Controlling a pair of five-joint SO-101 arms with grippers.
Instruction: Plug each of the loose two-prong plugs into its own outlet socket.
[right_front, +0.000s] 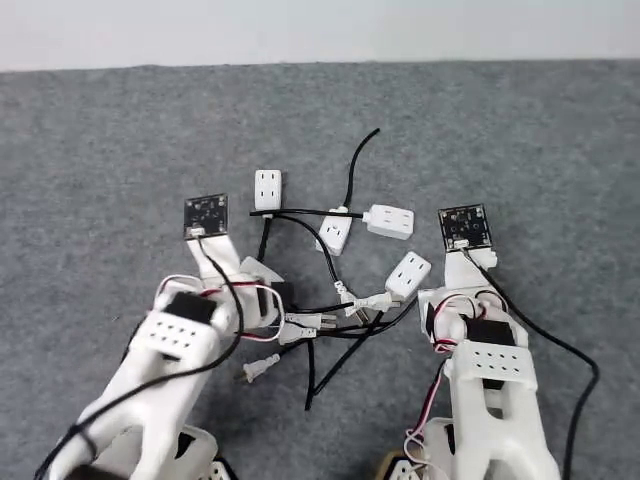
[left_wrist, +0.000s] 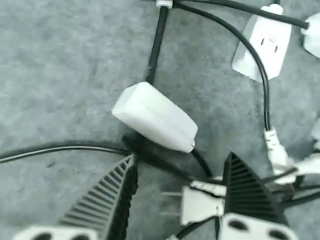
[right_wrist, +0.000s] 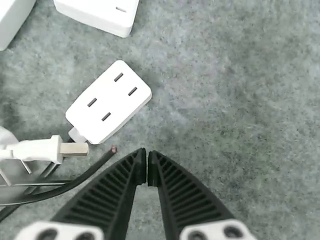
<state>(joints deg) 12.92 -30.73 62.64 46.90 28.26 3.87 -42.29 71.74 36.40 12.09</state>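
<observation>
Where the grey table (right_front: 100, 150) carries the tangle, we see two white arms side by side at its near edge, the left arm (right_front: 165, 385) and the right arm (right_front: 495, 400).

The left tool (left_wrist: 183, 159) stands wide. The first plug (left_wrist: 200, 204) lies on the table below its fingers, with its two prongs pointing across the gap. The right tool (right_wrist: 146, 161) is closed on nothing, its tips pressed together over bare table.

Just past the left tool's tips lies a white socket block (left_wrist: 155, 124), resting across a black cable (left_wrist: 156, 45). From above we count four more: the far socket (right_front: 267, 189) sits farthest back, the middle socket (right_front: 335, 230) and the long socket (right_front: 390, 221) lie near each other at the centre, and the near socket (right_wrist: 109, 102) lies face up just beside the right tool's tips.

The second plug (right_wrist: 42, 149) lies beside the near socket, its prongs aimed at that socket's end and stopping just short of it. The third plug (right_front: 262, 369) lies alone on the table, near the left arm and apart from every socket.
</observation>
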